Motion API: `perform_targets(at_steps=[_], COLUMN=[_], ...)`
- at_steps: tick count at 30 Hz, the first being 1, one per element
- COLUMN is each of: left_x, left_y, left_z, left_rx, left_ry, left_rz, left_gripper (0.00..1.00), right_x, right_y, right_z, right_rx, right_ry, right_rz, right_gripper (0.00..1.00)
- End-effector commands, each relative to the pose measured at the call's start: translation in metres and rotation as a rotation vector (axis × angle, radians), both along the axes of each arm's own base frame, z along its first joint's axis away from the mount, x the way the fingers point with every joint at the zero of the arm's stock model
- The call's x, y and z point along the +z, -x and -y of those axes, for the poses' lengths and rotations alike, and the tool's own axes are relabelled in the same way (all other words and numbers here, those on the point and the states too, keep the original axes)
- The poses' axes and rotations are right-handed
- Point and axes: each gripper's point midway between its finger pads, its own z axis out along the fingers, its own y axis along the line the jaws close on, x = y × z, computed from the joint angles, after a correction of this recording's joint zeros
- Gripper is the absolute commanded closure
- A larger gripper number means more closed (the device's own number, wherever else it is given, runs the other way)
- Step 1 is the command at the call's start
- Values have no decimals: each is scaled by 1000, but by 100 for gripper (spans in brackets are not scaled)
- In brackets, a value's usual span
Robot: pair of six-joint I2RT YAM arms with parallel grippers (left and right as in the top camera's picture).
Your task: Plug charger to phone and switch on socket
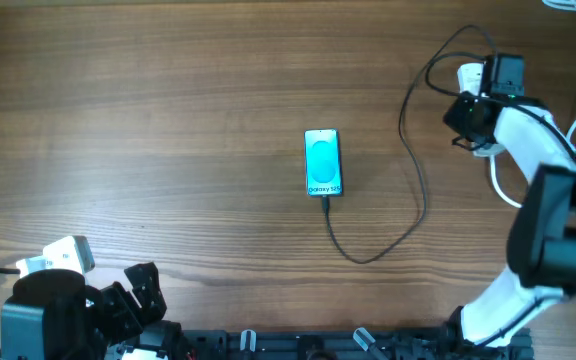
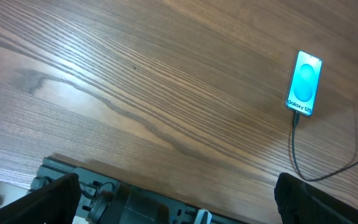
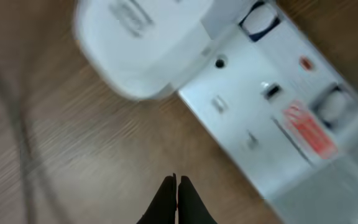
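A white plug [image 3: 142, 43], blurred, seemingly sits in the socket [image 3: 272, 118]; right claw [image 3: 177, 182] pinched together, left claw [image 2: 179, 198] apart.

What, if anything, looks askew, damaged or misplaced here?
Nothing stands out. The turquoise-screened smartphone lies flat on the wooden table; the thin black cable curves loosely from its lower edge toward the white plastic power strip.

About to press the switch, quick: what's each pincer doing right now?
Left pincer: open, empty.
Right pincer: closed, holding nothing.
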Motion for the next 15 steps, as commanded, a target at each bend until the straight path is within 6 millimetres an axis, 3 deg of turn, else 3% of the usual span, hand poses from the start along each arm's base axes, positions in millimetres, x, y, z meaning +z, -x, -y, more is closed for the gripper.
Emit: perform_targets(at_steps=[1,2,6,8,13,14,15], left_x=[-2,-2,-1,-1,-1,-1,-1], left_y=[1,1,3,3,3,3,3], left_z=[-2,-2,-2,-2,-2,-2,-2], left_rx=[2,2,2,2,2,2,2], left_ry=[-9,-9,-7,-7,-7,-7,-7], left_rz=[-3,-1,12,12,12,12,12], left_gripper=[0,0,0,0,0,0,0], right_x=[80,90,163,197,285,297,300], right_y=[1,3,23,46,142,169,186], right_z=[-10,-13,-49,-68,-69,-67,-66], right_rx=[75,85,177,239,226,224,223], right_ry=[37,45,82,103,160,161,161], right_rz=[156,174,316,373,571,604,615], right_gripper=[95,95,95,95,95,79,44])
